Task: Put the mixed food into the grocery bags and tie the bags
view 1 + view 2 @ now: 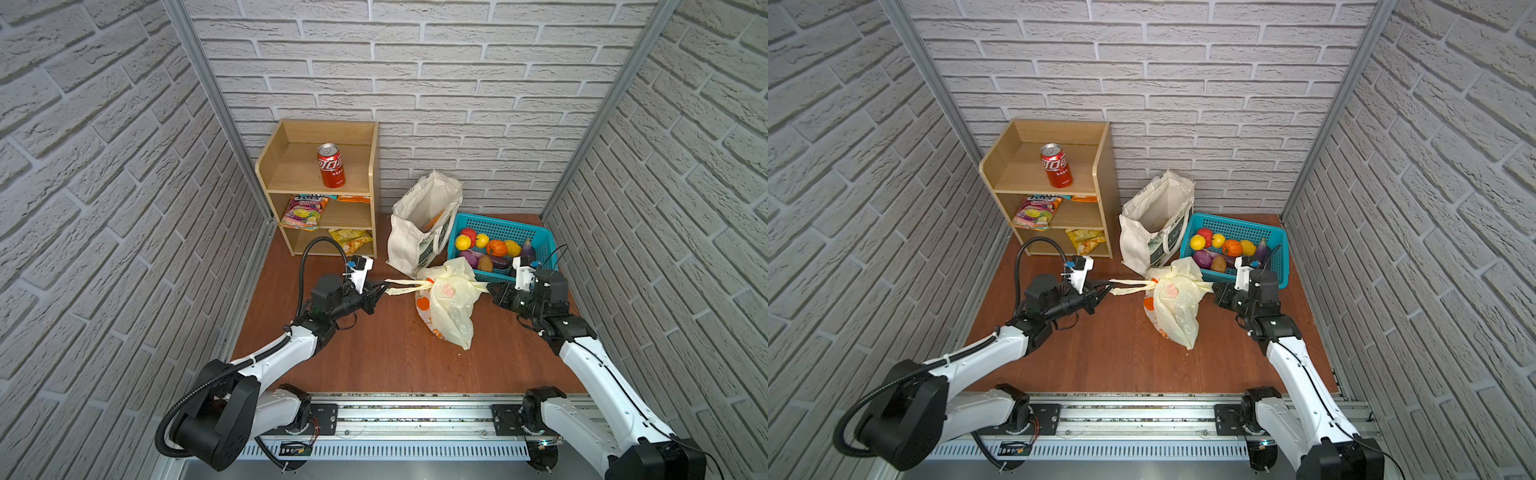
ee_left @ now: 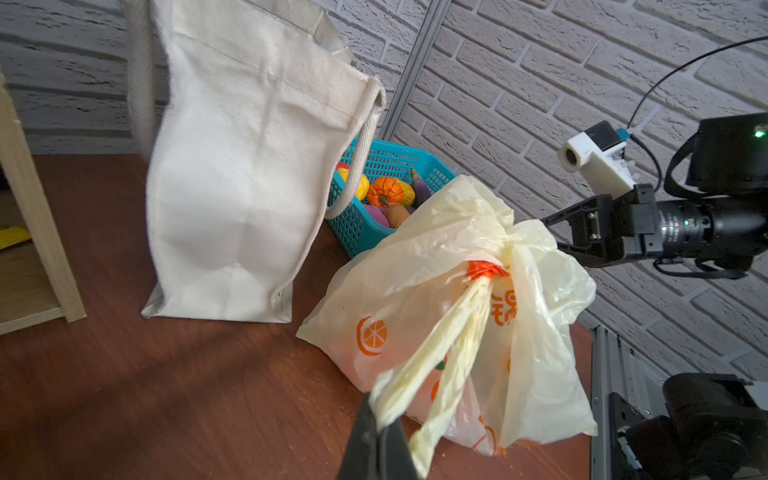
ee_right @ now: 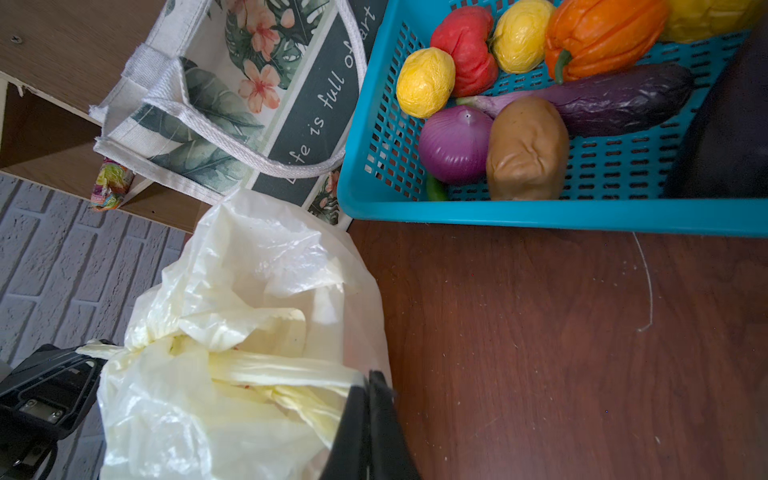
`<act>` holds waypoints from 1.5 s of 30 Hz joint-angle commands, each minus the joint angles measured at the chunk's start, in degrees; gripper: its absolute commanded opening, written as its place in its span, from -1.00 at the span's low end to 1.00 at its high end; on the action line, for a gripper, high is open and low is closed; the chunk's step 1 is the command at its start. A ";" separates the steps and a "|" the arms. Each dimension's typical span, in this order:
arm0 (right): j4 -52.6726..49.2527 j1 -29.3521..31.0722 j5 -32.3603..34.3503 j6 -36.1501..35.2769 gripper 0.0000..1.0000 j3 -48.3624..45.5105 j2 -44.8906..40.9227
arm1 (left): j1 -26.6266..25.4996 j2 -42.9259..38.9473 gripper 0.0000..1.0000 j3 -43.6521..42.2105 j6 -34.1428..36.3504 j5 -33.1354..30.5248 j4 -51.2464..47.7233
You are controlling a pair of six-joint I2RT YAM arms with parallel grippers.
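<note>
Right now the bag sits on the tabletop between the two end effectors, its mouth gathered. The left end effector is pressed shut on the left handle, which stretches taut toward it. The right end effector pinches the right handle close to the bag's neck. The film is thin, soft and slippery, so it likely stretches or tears under a hard pull. The load inside looks light enough to drag. The roped handles are the sensible hold, nipped near their ends to leave slack for a knot. The tote stands beyond both, stiffer, mouth open.
</note>
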 commanded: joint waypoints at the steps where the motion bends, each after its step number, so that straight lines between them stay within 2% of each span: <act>1: -1.03 -6.02 14.76 2.36 -0.89 -2.30 -1.54 | 5.09 -2.75 -1.00 -1.71 1.20 -8.96 -0.98; 12: 2.15 -12.29 15.32 5.89 -0.89 -7.59 -1.38 | 6.41 -3.25 -1.00 -4.62 0.83 -13.42 -1.33; 16: 4.76 -12.65 9.59 5.79 -0.89 -7.49 -0.32 | 6.41 -2.88 -1.00 -4.57 0.16 -11.16 0.11; 18: 7.06 -12.56 0.70 4.06 -0.89 -6.07 1.86 | 6.27 -2.77 -1.00 -4.24 -0.23 -10.16 0.60; 20: 8.60 -11.14 -6.63 3.48 -0.89 -4.56 3.84 | 5.90 -2.71 -1.00 -3.83 -0.16 -9.80 0.43; 21: 8.55 -9.88 -8.91 3.24 -0.80 -3.99 3.84 | 5.71 -2.77 -1.00 -3.61 -0.07 -9.71 0.21; 25: 4.30 -3.27 -13.45 1.15 -0.03 -1.83 1.28 | 4.83 -2.78 -1.00 -2.90 0.44 -10.02 -0.98; 28: 1.16 1.28 -15.19 -0.01 0.20 -1.10 -0.59 | 4.36 -2.48 -1.00 -2.48 0.73 -10.31 -1.34; 32: -0.79 6.89 -17.11 -0.76 0.30 -0.92 -1.54 | 4.10 -2.21 -1.00 -1.94 1.05 -10.45 -2.03; 40: -1.38 14.29 -15.45 -0.41 0.36 -4.58 -1.96 | 3.44 -1.94 -1.00 -1.60 1.52 -11.04 -2.65; 43: -0.95 17.67 -13.64 0.48 0.30 -5.91 -2.12 | 3.31 -1.78 -1.00 -1.41 1.70 -11.11 -2.92; 45: 0.10 18.40 -13.22 1.22 0.19 -6.53 -1.68 | 3.10 -1.66 -1.00 -1.32 1.69 -11.34 -2.92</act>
